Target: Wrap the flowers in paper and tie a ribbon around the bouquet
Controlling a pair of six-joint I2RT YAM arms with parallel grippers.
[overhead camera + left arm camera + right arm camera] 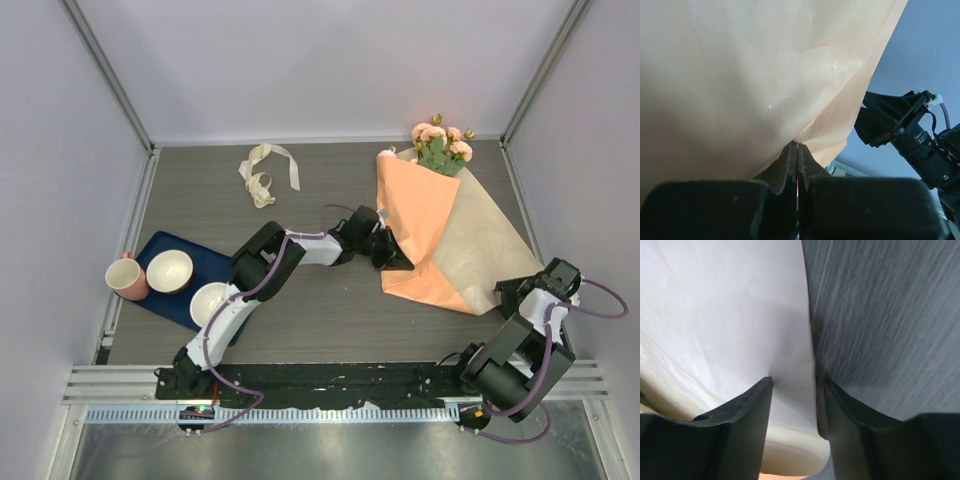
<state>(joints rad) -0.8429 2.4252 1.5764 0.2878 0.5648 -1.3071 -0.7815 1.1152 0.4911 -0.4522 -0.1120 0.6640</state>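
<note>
Left jaws clenched on paper [420,215]; right jaws parted astride its edge. Ribbon [258,186], tray [215,260] lie well left.

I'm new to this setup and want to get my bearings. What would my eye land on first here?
First, the orange paper at the far right of the table, partly folded around pink flowers that poke out of its far end. The left gripper is pinched shut on the paper's near-left edge. A cream ribbon lies loosely curled on the table at the far middle-left, apart from the paper.
</note>
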